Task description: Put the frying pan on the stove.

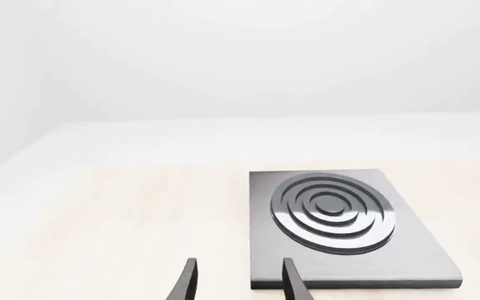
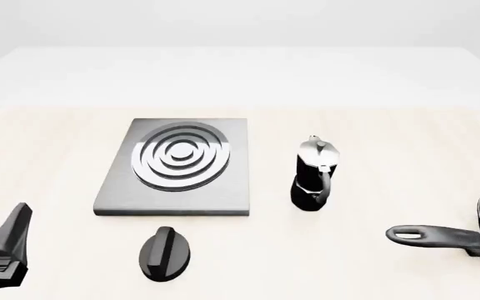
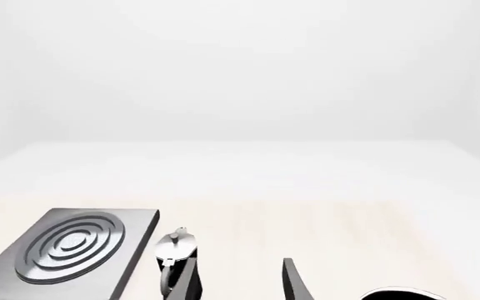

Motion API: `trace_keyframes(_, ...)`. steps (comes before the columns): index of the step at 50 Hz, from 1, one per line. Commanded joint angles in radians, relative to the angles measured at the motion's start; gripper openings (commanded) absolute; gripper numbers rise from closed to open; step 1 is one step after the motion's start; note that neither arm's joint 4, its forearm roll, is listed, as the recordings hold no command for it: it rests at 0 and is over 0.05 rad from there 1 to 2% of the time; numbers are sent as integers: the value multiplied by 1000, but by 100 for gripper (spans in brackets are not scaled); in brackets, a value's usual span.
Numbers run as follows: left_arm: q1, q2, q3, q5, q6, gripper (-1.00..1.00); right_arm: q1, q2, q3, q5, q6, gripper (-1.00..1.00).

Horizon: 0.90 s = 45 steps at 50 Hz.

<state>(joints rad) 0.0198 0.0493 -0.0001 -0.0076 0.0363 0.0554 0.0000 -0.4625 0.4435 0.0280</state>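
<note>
moka pot (image 2: 314, 175) between stove (image 2: 175, 169) and frying pan (image 2: 461, 236)

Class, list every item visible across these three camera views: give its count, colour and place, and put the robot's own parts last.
stove: one, grey slab with silver rings, left of centre on the table.
moka pot: one, black and silver, upright, right of the stove and apart from it.
knob: one, black oval, on the table in front of the stove's near edge.
frying pan: one, black with dark-grey handle, at the right edge of the front view, partly cut off, handle pointing left.
table: one, pale wood.
left gripper: one, dark, open, holding nothing.
right gripper: one, dark, open, holding nothing.
</note>
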Motion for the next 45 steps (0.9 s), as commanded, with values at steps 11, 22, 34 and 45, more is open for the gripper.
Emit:
trace_keyframes(11, -17, -43, -1, 35, -10, 100, -3, 0, -320, 319, -8, 100)
trace_keyframes(22, -17, -36, 0, 31, -6, 100, -14, 0, -517, 518, 16, 100)
trace_keyframes(34, -22, -44, -1, 39, -1, 100, -30, 0, -667, 697, 22, 100)
trace_keyframes(45, -48, 14, -1, -2, 12, 100, -52, 0, -745, 776, 88, 100)
